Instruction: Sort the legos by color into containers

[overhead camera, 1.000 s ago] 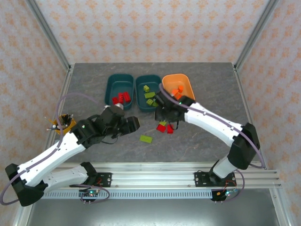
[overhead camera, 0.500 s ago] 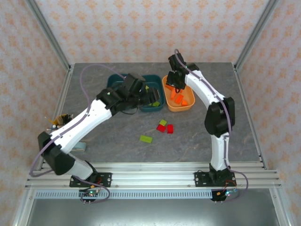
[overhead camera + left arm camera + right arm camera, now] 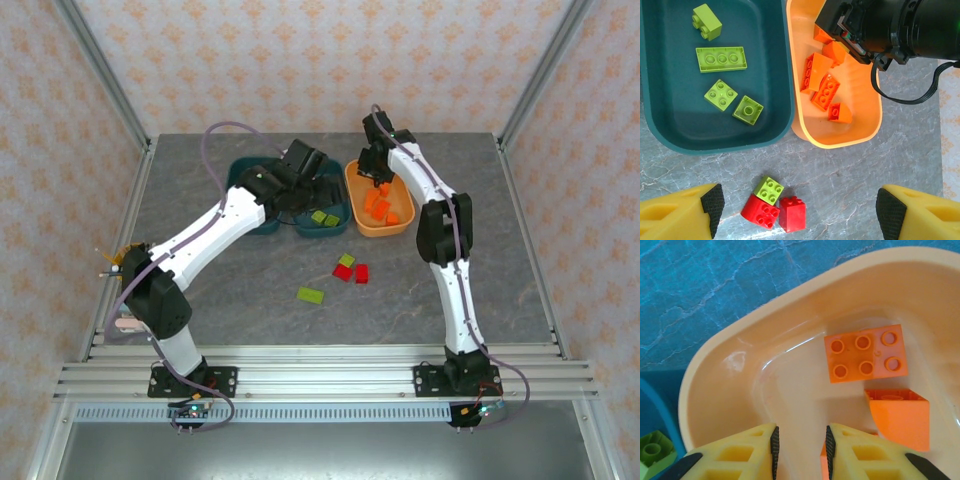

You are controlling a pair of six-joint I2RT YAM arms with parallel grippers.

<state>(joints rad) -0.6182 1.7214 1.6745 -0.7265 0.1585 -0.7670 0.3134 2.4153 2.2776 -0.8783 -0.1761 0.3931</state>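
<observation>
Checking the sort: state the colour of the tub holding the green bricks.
Dark teal tub; green bricks inside; clearest in left wrist view.

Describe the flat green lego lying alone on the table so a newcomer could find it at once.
Start at the orange tub at the right end of the row of three, then come toward the arm bases past the small cluster of two red legos and one green. The flat green lego lies left of it, alone, touching nothing.

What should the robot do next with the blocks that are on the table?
Probably the left gripper, open and empty above the table, should drop onto the green block and lift it. That block sits against two red blocks outside the tubs, and the teal tub holding other green blocks lies just beyond. The right gripper hangs over the orange tub, partly open and empty.
</observation>
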